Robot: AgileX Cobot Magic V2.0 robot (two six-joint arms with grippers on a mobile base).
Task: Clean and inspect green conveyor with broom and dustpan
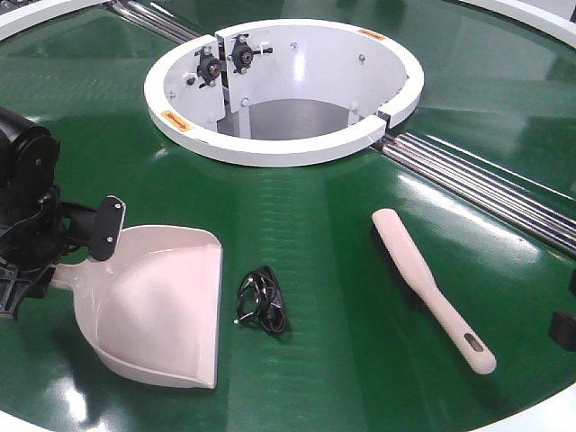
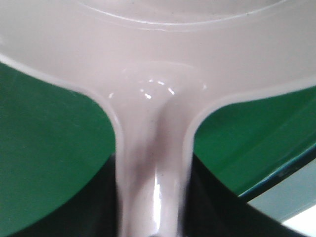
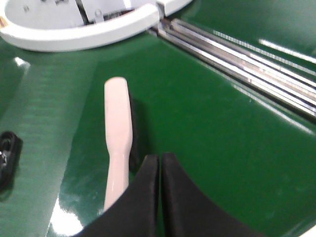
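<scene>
Green conveyor (image 1: 342,297) bears dustpan (image 1: 166,306) near its edge, left pincer (image 1: 79,261) pinching its handle; right pincer (image 3: 160,168) pressed together.

Factory floor; green conveyor (image 1: 324,234), steel rollers (image 1: 486,191)

Glossy black left arm (image 1: 25,171) with a flat, screw-dotted finger (image 1: 110,225); right gripper (image 3: 160,161) shows curved matte-black fingers (image 3: 140,197)

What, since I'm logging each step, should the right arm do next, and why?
Probably open the jaws of the right gripper and ease them over the handle of the broom. They are shut, well above the conveyor and off to the right of that handle, and the broom lies ungrasped on the green conveyor, while the left gripper holds the dustpan by its handle.
</scene>
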